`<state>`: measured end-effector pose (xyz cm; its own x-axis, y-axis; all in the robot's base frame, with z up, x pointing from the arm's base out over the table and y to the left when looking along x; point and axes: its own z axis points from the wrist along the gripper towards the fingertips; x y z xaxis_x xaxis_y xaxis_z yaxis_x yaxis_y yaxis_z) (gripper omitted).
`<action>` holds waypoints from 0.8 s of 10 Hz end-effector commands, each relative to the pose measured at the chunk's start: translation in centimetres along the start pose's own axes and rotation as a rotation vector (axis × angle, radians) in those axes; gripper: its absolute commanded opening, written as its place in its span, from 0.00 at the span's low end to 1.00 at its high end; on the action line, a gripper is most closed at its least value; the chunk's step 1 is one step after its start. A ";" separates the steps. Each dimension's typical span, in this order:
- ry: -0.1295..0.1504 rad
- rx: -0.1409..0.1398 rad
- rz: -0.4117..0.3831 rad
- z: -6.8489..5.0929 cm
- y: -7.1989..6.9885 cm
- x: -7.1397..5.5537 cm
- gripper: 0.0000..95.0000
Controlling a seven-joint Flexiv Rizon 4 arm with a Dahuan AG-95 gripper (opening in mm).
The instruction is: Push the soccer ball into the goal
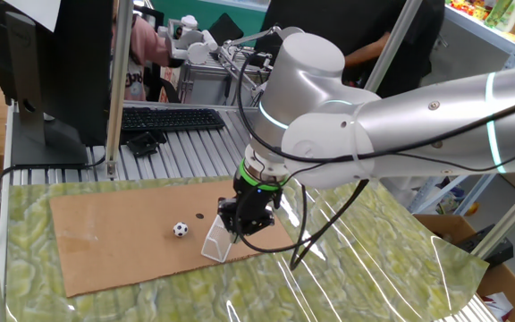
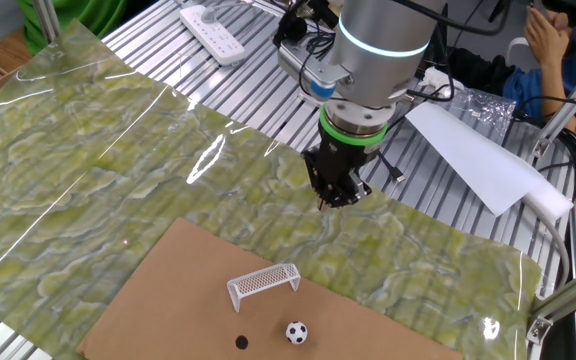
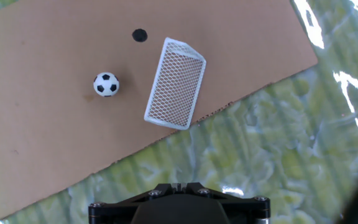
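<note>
The soccer ball is a tiny white ball with black patches, resting on the brown cardboard sheet. It also shows in the other fixed view and in the hand view. The goal is a small white netted frame on the cardboard, a short way from the ball, also seen in the other fixed view and the hand view. My gripper hangs shut and empty above the green mat, behind the goal, on the side away from the ball. It is apart from both. It also shows in one fixed view and the hand view.
A small flat dark round spot lies on the cardboard near the ball and goal. A shiny green patterned mat covers the table under the cardboard. A keyboard and monitor stand behind. White paper lies at the table's edge.
</note>
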<state>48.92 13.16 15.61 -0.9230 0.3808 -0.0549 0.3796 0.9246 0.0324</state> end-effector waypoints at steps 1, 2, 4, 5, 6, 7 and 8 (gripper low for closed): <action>0.005 -0.004 0.115 0.0 0.0 0.0 0.00; 0.007 -0.004 0.149 0.0 0.0 0.0 0.00; 0.005 -0.003 0.193 0.0 0.0 0.0 0.00; 0.008 -0.004 0.200 0.0 0.0 0.0 0.00; 0.013 -0.008 0.201 0.0 0.0 0.0 0.00; 0.014 -0.011 0.202 0.0 0.0 0.0 0.00; 0.013 -0.011 0.203 0.0 0.0 0.0 0.00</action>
<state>48.91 13.19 15.62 -0.8300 0.5570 -0.0286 0.5552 0.8301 0.0529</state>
